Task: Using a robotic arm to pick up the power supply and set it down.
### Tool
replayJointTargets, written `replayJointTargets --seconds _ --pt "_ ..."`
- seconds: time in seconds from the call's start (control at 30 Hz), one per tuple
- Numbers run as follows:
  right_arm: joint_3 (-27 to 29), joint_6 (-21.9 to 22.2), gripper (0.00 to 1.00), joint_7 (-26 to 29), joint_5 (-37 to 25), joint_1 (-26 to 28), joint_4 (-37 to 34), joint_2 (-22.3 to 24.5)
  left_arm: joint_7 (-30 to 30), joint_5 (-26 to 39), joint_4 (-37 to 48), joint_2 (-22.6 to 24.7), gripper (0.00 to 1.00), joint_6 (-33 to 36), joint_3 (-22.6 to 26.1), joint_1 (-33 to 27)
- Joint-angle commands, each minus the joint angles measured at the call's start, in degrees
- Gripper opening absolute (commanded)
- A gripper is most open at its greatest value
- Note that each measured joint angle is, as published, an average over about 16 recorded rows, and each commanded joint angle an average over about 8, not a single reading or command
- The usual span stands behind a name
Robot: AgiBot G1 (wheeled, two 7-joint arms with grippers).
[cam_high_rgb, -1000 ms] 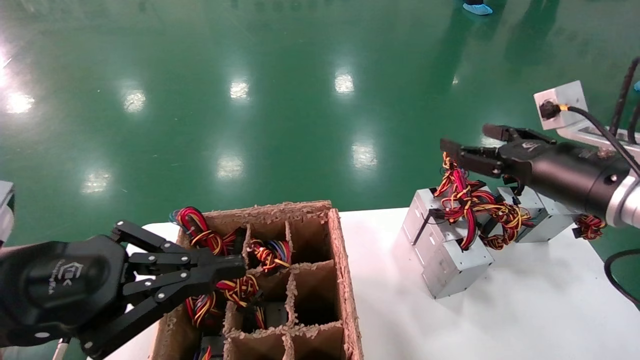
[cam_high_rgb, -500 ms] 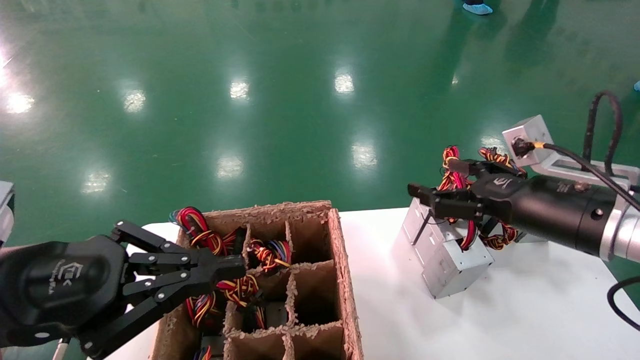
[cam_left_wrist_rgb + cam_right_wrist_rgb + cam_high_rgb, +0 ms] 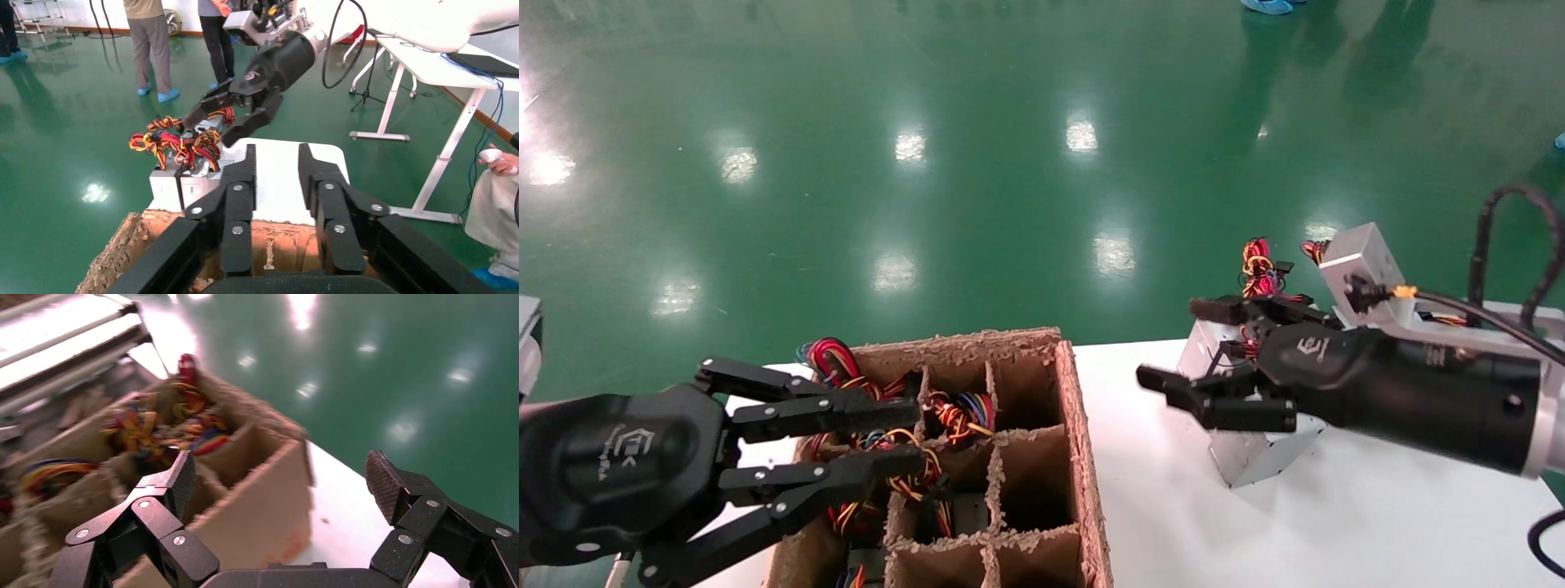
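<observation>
Because it holds nothing, the right gripper (image 3: 1201, 359) hangs spread wide between the power supplies (image 3: 1254, 453) and the cardboard box (image 3: 1083, 457), while the left gripper (image 3: 891, 433) waits half spread over the box.

The left gripper (image 3: 276, 160) fills the near part of the left wrist view, its two black fingers parted with a gap between them, poised above the ragged rim of a cardboard box (image 3: 128, 245). Beyond it lies a white table (image 3: 275, 184). Near the table's far left edge sit silver-grey power supplies (image 3: 177, 184), side by side, topped by a tangle of red, yellow and black wires (image 3: 177, 144). The right gripper (image 3: 211, 125) hangs above them, fingers spread apart, holding nothing.
</observation>
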Motion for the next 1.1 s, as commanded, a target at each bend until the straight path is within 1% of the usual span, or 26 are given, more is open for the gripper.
replayJointTargets --seconds 0.03,0.6,0.77,0.93,1.1 --pt "0.5 -2.0 1.00 -1.7 1.6 -0.2 -0.2 -0.1 0.0 0.0 0.0 0.0 1.00 0.0 0.0 0.0" --pt "5.3 -19.0 1.00 -16.6 15.5 -1.8 -1.7 -0.6 0.0 0.0 0.0 0.0 1.00 0.0 0.0 0.0" --pt "6.3 -23.0 1.00 -20.0 18.8 -2.2 -2.0 -0.7 0.0 0.0 0.0 0.0 1.00 0.0 0.0 0.0" --pt "6.8 -25.0 1.00 -21.3 20.5 -2.3 -2.1 -0.8 0.0 0.0 0.0 0.0 1.00 0.0 0.0 0.0" --pt "6.8 -24.7 1.00 -21.0 20.3 -2.3 -2.1 -0.8 0.0 0.0 0.0 0.0 1.00 0.0 0.0 0.0"
